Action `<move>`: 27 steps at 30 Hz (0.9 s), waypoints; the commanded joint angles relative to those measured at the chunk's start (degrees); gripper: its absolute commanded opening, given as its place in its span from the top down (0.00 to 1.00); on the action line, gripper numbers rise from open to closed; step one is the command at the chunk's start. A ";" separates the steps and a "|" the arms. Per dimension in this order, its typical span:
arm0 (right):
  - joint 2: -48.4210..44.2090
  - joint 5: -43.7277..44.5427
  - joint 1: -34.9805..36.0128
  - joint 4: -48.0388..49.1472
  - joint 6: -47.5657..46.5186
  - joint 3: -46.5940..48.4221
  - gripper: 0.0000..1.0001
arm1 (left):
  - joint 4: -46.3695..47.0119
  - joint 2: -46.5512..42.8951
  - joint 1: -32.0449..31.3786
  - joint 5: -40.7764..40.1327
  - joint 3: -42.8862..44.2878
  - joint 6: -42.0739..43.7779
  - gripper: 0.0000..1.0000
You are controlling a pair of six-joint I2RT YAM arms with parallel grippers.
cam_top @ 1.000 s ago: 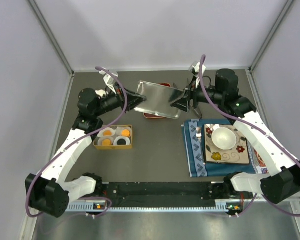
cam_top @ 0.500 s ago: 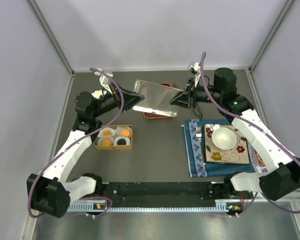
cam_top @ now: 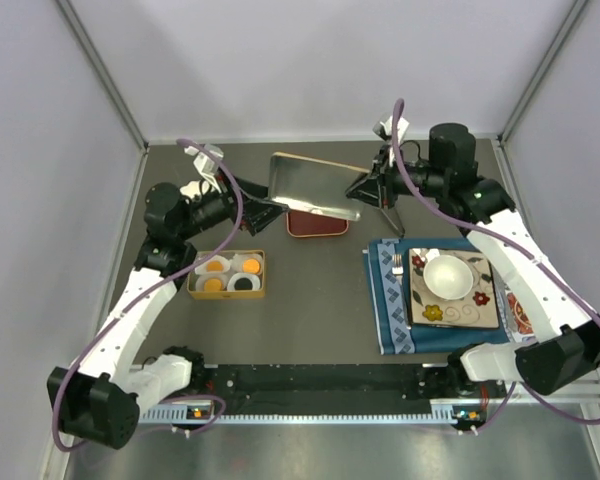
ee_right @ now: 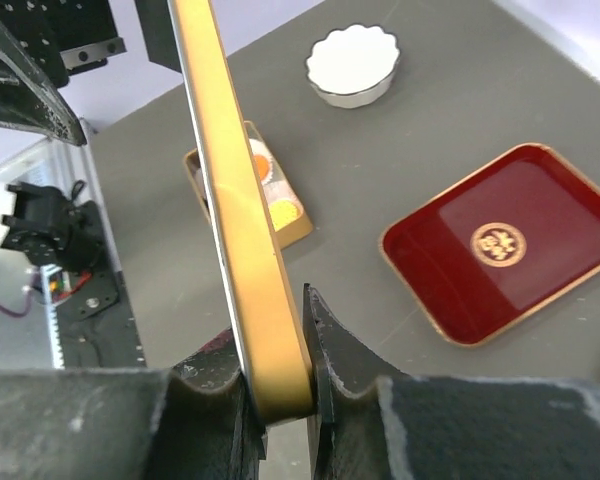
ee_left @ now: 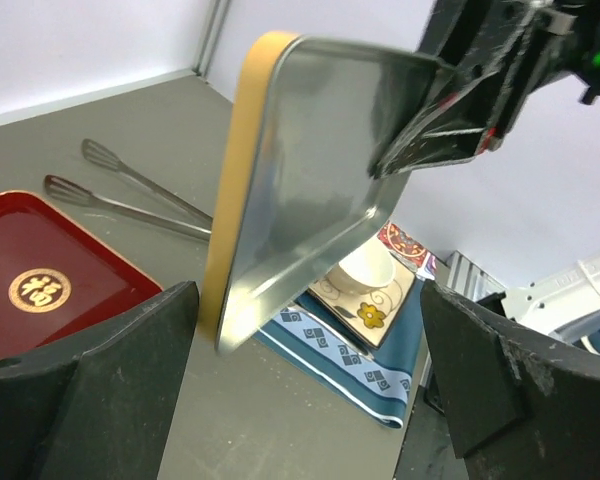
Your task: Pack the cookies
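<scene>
The cookies (cam_top: 216,266) lie in white paper cups inside a small gold tin (cam_top: 194,290) on the left of the table: orange ones and a black one (cam_top: 242,284). Above the table's back middle hangs the tin's lid (cam_top: 310,183), silver inside with a gold rim and tilted steeply. My right gripper (cam_top: 365,190) is shut on its right edge; the right wrist view shows the rim (ee_right: 230,200) pinched between the fingers (ee_right: 340,360). My left gripper (cam_top: 252,200) stands wide open just left of the lid, with nothing held. The lid (ee_left: 310,170) partly hides the tin in the right wrist view.
A red tray (cam_top: 315,226) lies under the lid. To the right a blue cloth (cam_top: 388,300) carries a patterned plate (cam_top: 480,310), a white bowl (cam_top: 447,275) and a fork (cam_top: 396,264). Metal tongs (ee_left: 130,190) lie just right of the tray. A white fluted dish (ee_right: 352,68) stands farther off.
My left gripper has opened and let go of the lid's left edge. The right gripper now holds the lid alone, and it has tipped up more steeply.
</scene>
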 commanded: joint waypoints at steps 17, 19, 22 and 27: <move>-5.17 48.08 13.23 -1.53 -51.52 6.28 1.00 | -23.14 3.13 11.16 5.77 18.69 2.29 0.02; -6.84 49.59 14.81 0.65 -54.42 4.18 1.00 | -23.85 5.06 11.25 6.47 19.39 1.41 0.02; -10.60 54.15 18.41 7.14 -60.13 -2.14 1.00 | -24.82 7.70 11.25 8.84 20.27 -0.52 0.02; -18.26 56.80 24.38 21.48 -73.22 -18.29 1.00 | -28.76 10.52 11.25 12.36 22.12 -1.93 0.02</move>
